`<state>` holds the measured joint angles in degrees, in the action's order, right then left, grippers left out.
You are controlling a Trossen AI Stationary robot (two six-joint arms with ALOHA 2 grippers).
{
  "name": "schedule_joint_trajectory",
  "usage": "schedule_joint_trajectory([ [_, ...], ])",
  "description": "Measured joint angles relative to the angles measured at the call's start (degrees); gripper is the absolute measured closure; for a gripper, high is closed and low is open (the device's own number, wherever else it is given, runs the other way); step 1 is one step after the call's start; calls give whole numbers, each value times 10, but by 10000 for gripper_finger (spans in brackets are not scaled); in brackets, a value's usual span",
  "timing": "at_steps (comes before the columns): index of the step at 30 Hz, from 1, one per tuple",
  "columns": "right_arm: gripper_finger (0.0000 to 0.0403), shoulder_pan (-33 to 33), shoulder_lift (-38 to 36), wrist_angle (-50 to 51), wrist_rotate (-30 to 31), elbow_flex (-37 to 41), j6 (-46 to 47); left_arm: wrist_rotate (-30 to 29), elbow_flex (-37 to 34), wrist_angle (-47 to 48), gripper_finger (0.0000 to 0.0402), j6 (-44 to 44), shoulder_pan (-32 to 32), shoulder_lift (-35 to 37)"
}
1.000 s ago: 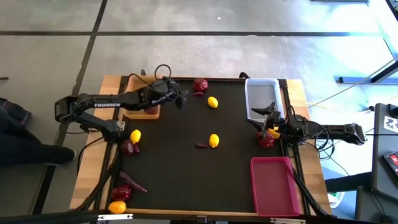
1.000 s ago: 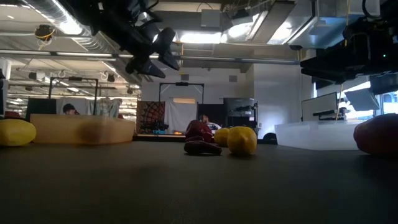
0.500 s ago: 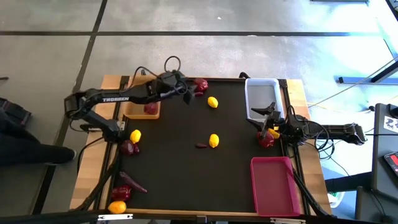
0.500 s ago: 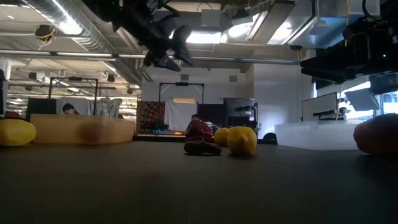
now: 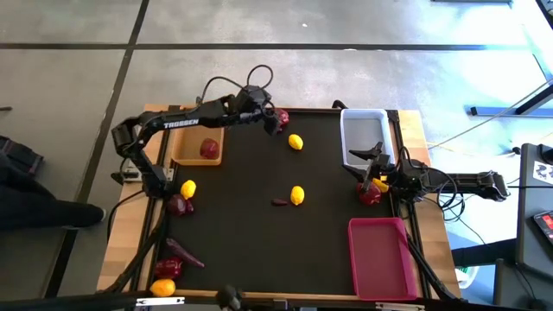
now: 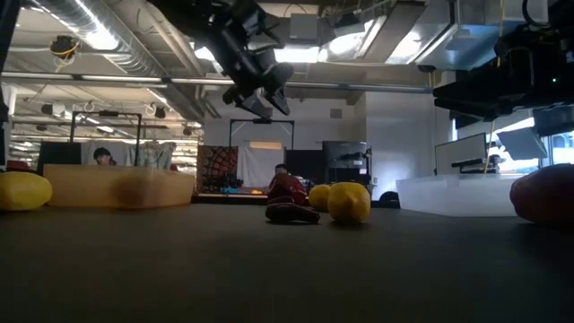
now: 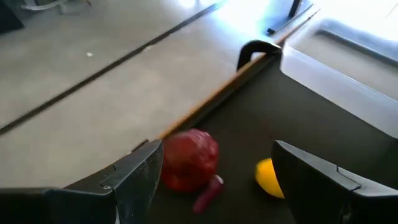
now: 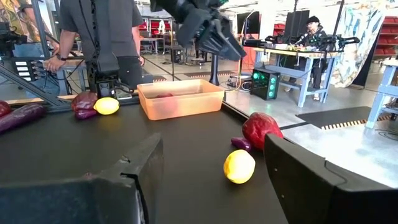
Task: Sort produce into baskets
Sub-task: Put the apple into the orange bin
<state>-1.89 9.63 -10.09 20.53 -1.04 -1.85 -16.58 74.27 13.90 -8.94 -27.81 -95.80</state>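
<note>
High view: left gripper [image 5: 275, 122] up in the air at the far edge of the table, right over a dark red fruit [image 5: 278, 117] with a small purple piece next to it.
Left gripper state: fingers spread wide, holding nothing.
Right gripper [image 5: 373, 177]: waiting near the white basket [image 5: 363, 136], fingers spread, nothing held; a red fruit [image 5: 370, 195] and a bit of yellow just beside it.
Baskets: tan basket [image 5: 187, 149] on the left with one red fruit [image 5: 208, 149] inside; white basket far right; pink basket [image 5: 382, 257] near right, nothing seen in it.
Loose produce: yellow fruit [image 5: 295, 142] near the far edge, another yellow fruit [image 5: 297, 196] mid-table with a small dark piece [image 5: 280, 202] touching or almost touching it; more red, yellow, orange and long purple bits along the left side.
Step now: looks like lining up to grab the dark red fruit at the far edge.
Next move: probably go down, keep the fruit between the fingers, close softly, then carry to the tan basket. Round fruit close to the table edge, so could roll off if bumped.
Left wrist view only: red fruit [image 7: 189, 158] sitting right between the two open fingers, the small purple piece [image 7: 208, 192] lying against it, and a yellow fruit [image 7: 267, 177] off to one side.
Low view only: left gripper [image 6: 265, 92] hanging high above the table top, not touching anything.
Right wrist view only: a person standing beyond the tan basket [image 8: 180, 98].
</note>
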Motion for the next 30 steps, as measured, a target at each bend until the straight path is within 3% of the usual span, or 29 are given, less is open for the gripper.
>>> schedule_joint_trajectory([
  [3,164,0,0,0,0,0,0,-1,2,-9,105,71,-8,-4],
  [9,164,0,0,0,0,0,1,-1,2,-29,104,106,-19,-4],
  [13,164,0,0,0,0,0,2,-5,2,-46,85,114,-23,-4],
  [21,164,0,0,1,0,0,1,-6,2,-94,7,86,-28,-40],
  [30,164,0,0,18,0,0,4,-6,2,-101,10,115,-26,-80],
])
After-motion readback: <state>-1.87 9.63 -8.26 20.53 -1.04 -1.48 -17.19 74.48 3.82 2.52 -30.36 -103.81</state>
